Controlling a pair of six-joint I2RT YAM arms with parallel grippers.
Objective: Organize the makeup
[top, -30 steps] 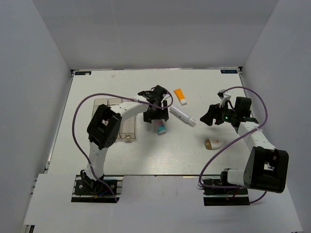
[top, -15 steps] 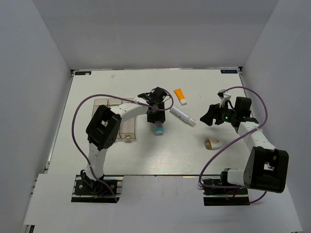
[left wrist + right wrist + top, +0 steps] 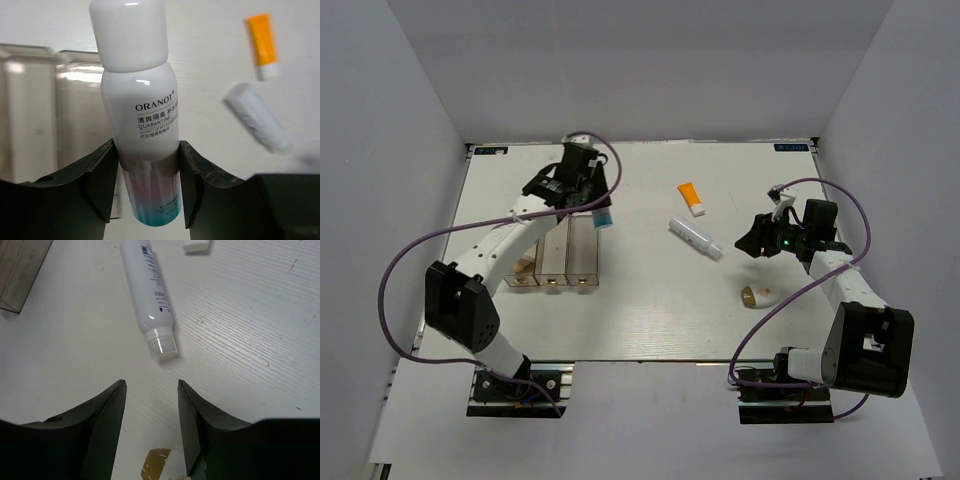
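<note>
Left hand [image 3: 147, 186] is clamped on the white tube with teal end [image 3: 141, 105]. Its two fingers press the lower body just above the teal tip, and the white cap points to the top of the wrist frame. In the overhead frame the tube hangs left of centre, at the upper right corner of the clear organizer box [image 3: 567, 255]. Right hand [image 3: 151, 390], at the right of the overhead frame, has its fingers parted around nothing, above the bench [image 3: 650, 320]. Just past its fingertips lies the slim white tube [image 3: 150, 295]. The orange white-capped tube [image 3: 691, 197] lies higher up, and the white-and-gold egg [image 3: 758, 295] sits lower right.
</note>
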